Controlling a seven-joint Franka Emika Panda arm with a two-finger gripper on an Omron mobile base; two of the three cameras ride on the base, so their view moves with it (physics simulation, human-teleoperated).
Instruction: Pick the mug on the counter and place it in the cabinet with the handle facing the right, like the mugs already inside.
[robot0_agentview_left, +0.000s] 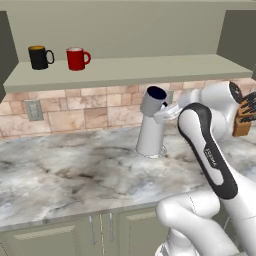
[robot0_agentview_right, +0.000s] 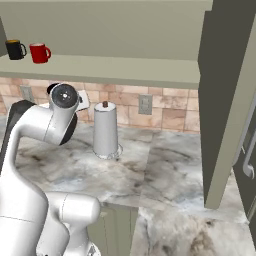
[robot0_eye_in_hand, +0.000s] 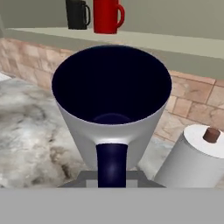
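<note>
Hand view: grey mug (robot0_eye_in_hand: 111, 109), navy inside.

Layout relative to the paper towel roll (robot0_agentview_left: 150, 136), which stands on the counter (robot0_agentview_left: 60, 170) before the tiled wall. The mug (robot0_agentview_left: 153, 100) hangs in the air beside the roll's top. The cabinet (robot0_agentview_left: 125, 70) shelf runs above the roll; the mugs (robot0_agentview_left: 59, 57) stand on it, up-left. A knife block (robot0_agentview_left: 245, 116) stands right of the roll.

kitchen: marbled counter (robot0_agentview_left: 60, 175), tiled backsplash (robot0_agentview_left: 90, 112)
</note>
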